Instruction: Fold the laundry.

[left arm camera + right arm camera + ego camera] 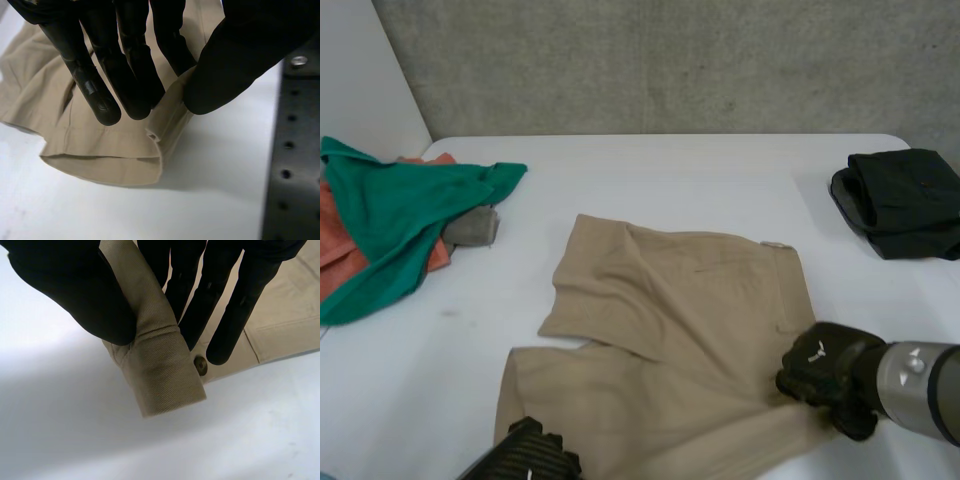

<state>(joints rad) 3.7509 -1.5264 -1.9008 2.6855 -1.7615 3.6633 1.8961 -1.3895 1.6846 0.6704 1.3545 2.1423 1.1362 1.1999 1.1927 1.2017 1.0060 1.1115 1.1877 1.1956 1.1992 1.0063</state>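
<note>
Head view: khaki shorts (pixel 660 320) lie at lower centre of the worktop (pixel 670 170); left hand (pixel 532 455) pinches the near leg hem, right hand (pixel 820 368) pinches the waistband, long axis running between them.

No readable text, label, brand or number, tan shorts (pixel 670 330) included. White marks on right hand (pixel 825 370) and left hand (pixel 535 455): too small to read.
</note>
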